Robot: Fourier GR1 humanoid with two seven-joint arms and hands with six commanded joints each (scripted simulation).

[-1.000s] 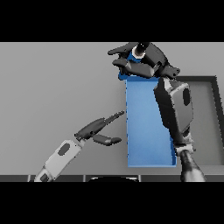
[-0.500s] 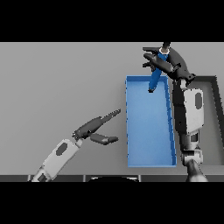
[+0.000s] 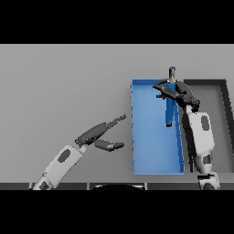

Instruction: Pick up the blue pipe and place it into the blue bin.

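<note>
Head view: blue pipe hangs over the right side of the blue bin, long axis near vertical, grey end up, lower tip down inside the bin. Right robot hand curled round its upper part. To finish well, lower until the tip rests on the bin floor, then let go so it tips inward, clear of the right wall. Left robot hand relaxed, empty, above the table.

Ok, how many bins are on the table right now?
2. The blue bin sits right of centre, with the right hand holding the blue pipe over its far right side. A dark grey bin lies beside it at the right edge, partly behind the arm.
</note>
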